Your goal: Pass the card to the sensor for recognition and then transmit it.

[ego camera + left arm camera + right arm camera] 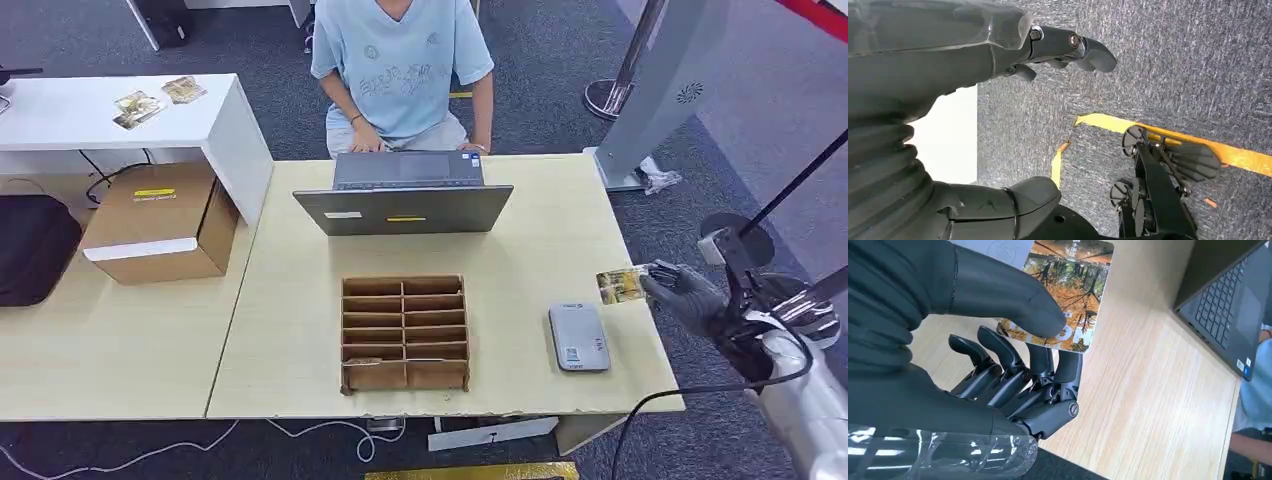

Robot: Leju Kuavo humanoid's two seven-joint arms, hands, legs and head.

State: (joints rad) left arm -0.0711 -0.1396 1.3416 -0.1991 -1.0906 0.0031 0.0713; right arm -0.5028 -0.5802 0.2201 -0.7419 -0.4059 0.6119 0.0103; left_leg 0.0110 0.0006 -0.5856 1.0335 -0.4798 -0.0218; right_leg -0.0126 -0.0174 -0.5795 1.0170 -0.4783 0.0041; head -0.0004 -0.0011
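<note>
Right hand point(690, 295) pinches the card point(621, 285) between thumb and fingers, held above the table's point(290, 350) right edge, just beyond the grey sensor point(579, 337) lying flat there. Left hand point(998, 55) hangs over carpet, fingers apart, holding nothing. Farther off: a cardboard organiser point(404, 333), then a laptop point(404, 196) with a seated person point(402, 70) behind it.

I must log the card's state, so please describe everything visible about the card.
The card is a thin, glossy rectangle with rounded corners, printed with an autumn-tree picture in orange and brown and some white text. The right hand holds it, thumb on its face and fingers beneath, roughly flat above the table's right edge, beside and past the grey sensor.
</note>
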